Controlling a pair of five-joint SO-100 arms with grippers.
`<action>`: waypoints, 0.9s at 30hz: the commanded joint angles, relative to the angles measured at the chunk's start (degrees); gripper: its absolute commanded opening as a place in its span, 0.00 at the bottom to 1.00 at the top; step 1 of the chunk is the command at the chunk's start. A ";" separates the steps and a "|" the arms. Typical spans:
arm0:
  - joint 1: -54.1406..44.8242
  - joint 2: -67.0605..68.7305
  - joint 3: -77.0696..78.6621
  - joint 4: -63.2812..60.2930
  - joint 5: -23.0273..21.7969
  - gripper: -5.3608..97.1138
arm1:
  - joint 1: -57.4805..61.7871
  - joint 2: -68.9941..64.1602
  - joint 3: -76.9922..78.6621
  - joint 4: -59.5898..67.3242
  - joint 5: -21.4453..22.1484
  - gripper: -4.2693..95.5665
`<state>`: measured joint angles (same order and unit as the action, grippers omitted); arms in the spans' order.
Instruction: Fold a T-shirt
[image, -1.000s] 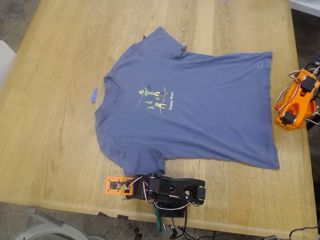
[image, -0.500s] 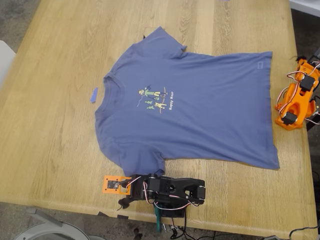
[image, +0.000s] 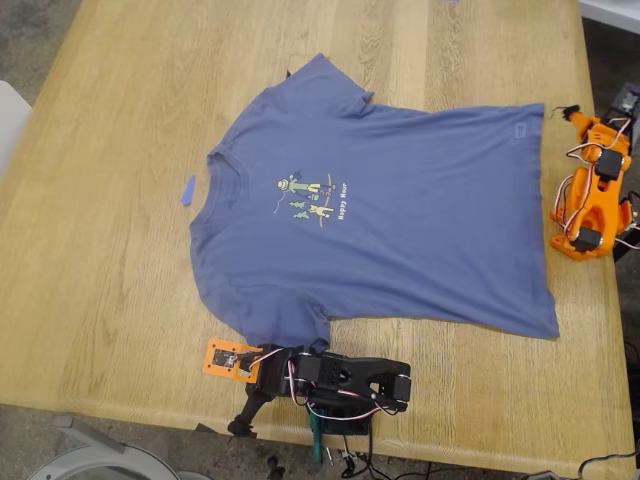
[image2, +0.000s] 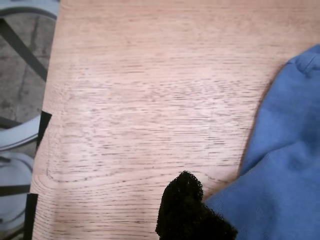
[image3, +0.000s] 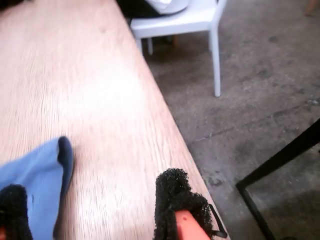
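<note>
1. While reaching for the T-shirt (image: 400, 230), note where it lies: flat and print-up on the wooden table (image: 120, 250), collar toward the exterior view's left, hem toward its right, small blue scrap (image: 187, 190) apart beyond the collar.
2. Judge the step in hand as the first approach to two grasp points; no fold made yet.
3. Bring my second gripper (image: 560, 112), pads spread wide and holding nothing, down over the hem corner (image: 525, 125). In its wrist view the blue corner (image3: 35, 170) sits beside one foam pad (image3: 175, 195), so shift sideways to centre the cloth before pinching.
4. Treat my first gripper (image: 232, 392) as unknown: only one black fingertip (image2: 185, 210) shows, just beside the near sleeve (image: 285, 325), so cannot tell whether spread or pinched. Make sure of the gap before descending.
5. Pinch only the edge layers, low against the wood, avoiding a bunched handful.
6. Lift both points together and level, keeping the fabric taut between them, so the fold line runs straight.
7. Stay clear of the table edge, close beside both arms.
</note>
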<state>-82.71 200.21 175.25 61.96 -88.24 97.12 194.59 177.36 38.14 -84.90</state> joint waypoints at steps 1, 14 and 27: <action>0.53 6.50 -7.12 2.20 0.62 0.70 | -2.72 0.62 -5.10 3.43 -1.41 0.44; 2.90 1.05 -22.85 10.11 -1.05 0.71 | -18.63 0.62 -27.95 30.67 -3.52 0.44; 14.33 -24.26 -53.88 20.83 -1.41 0.70 | -34.45 -1.32 -50.27 56.16 -4.39 0.43</action>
<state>-71.10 181.32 134.03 81.47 -89.65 64.78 194.33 132.28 91.49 -89.03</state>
